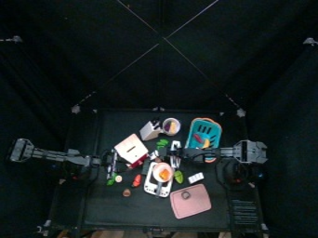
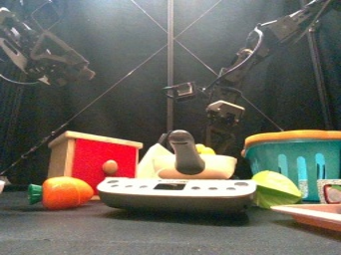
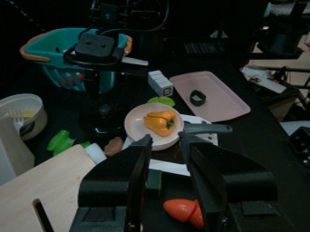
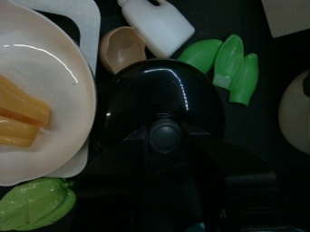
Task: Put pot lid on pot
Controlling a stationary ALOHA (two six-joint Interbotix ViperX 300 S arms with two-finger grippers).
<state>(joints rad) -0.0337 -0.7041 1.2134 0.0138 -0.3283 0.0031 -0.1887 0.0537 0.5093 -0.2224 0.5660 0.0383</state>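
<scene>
Lid [image 4: 164, 86] (black, glossy) lies beside the pot [image 4: 36, 82]. Right fingers [image 4: 242, 195], spread above it, should centre on its knob [image 4: 164, 136] before closing. Left fingers [image 3: 140, 172] idle, spread.

No text, label, brand, number or sign could be read in any view. The toy stove in the front view carried a small dark panel on its face, but nothing on it was legible.

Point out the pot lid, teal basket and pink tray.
pot lid [image 4: 169, 86]: right wrist view, on its glossy black dome.
teal basket [image 2: 290, 164]: front view, on its side wall.
pink tray [image 3: 227, 104]: left wrist view, on its bare surface.
</scene>
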